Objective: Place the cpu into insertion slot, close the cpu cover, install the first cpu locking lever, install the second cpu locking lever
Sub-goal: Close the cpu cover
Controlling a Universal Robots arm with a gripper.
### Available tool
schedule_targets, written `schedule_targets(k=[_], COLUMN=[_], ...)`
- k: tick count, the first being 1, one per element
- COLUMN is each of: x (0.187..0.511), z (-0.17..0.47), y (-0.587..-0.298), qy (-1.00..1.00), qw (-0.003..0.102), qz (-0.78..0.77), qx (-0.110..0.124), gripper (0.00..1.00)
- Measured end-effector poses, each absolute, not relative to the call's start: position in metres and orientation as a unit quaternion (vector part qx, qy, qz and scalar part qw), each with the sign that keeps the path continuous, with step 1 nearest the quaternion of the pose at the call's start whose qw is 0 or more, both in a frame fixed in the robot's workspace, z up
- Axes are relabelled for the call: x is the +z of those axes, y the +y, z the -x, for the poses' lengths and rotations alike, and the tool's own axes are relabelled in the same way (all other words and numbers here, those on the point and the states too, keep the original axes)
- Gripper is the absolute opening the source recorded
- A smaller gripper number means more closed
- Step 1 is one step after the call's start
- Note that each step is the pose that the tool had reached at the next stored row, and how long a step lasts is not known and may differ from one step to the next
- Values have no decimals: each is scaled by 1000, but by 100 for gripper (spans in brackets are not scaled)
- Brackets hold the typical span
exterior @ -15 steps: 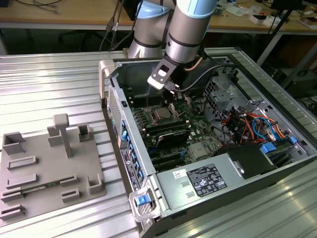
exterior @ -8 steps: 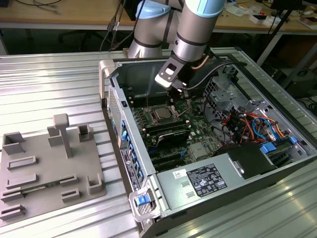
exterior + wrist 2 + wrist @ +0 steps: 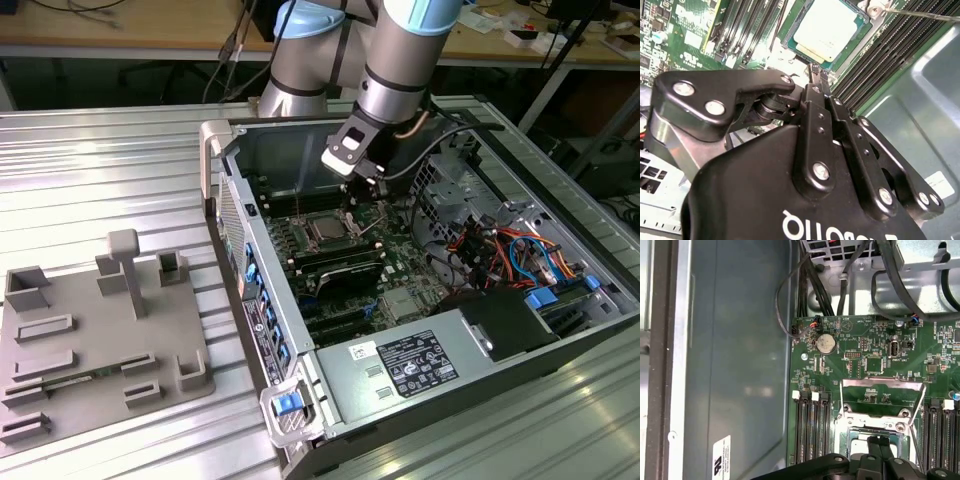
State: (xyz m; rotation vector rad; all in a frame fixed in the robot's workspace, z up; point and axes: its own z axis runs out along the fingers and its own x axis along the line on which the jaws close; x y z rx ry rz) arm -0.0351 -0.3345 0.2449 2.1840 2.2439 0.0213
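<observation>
A ribbed metal counter (image 3: pixel 100 150) carries an open computer case (image 3: pixel 285 145) lying on its side, and on the exterior view's left of it sits a grey fixture tray (image 3: pixel 100 330) with raised blocks and pockets. The arm (image 3: pixel 400 70) reaches down from above into the case, over the far part of the green board (image 3: pixel 865 340). A power supply (image 3: pixel 410 365) fills the near corner of the case, and orange and blue cables (image 3: pixel 510 250) run on the exterior view's right. Black cables (image 3: pixel 815 280) hang past the board's edge in the first wrist view. Long black memory slots (image 3: pixel 810 425) flank the socket on both sides. The cover (image 3: pixel 882 384) stands swung open on its hinge, green board showing through its window. The slot (image 3: pixel 867 422) lies just below it, with the cpu (image 3: pixel 830 25) lying flat inside its silvery rim, metal top up; the exterior view shows the cpu (image 3: pixel 328 229) there too. The jaws are closed on nothing, tips pressed together, hovering just beside the cpu's edge and clear of it. A coin battery (image 3: pixel 826 343) sits near the board's corner.
</observation>
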Motion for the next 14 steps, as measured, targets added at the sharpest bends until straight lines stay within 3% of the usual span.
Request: schedule_targets(k=[14], x=[256], z=[16], y=[-335], qy=[717], qw=[5], qz=[-697], qx=[7], gripper=[11])
